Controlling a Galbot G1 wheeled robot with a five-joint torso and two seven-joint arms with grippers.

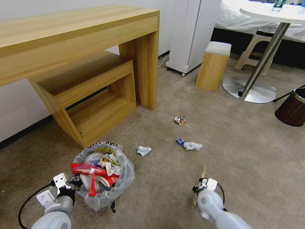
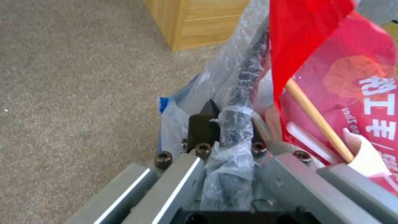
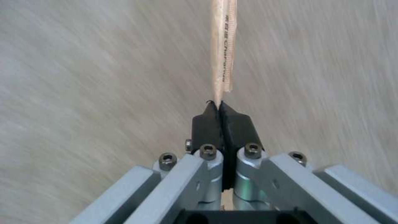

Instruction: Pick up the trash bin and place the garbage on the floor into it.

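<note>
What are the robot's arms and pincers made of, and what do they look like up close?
Both arms are smooth, rounded, pale grey tubes. A black cable loops beside the left arm near the left gripper; a thinner black cable curls by the right gripper. Each gripper has a white block, silvery metal linkage bars with dark screw heads, and black wedge-shaped fingertips.

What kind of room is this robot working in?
Probably a hotel-style bedroom: a carpeted floor, a wooden desk with a bench tucked under it against the wall, and what looks like a bed with white sheets behind a round table.
</note>
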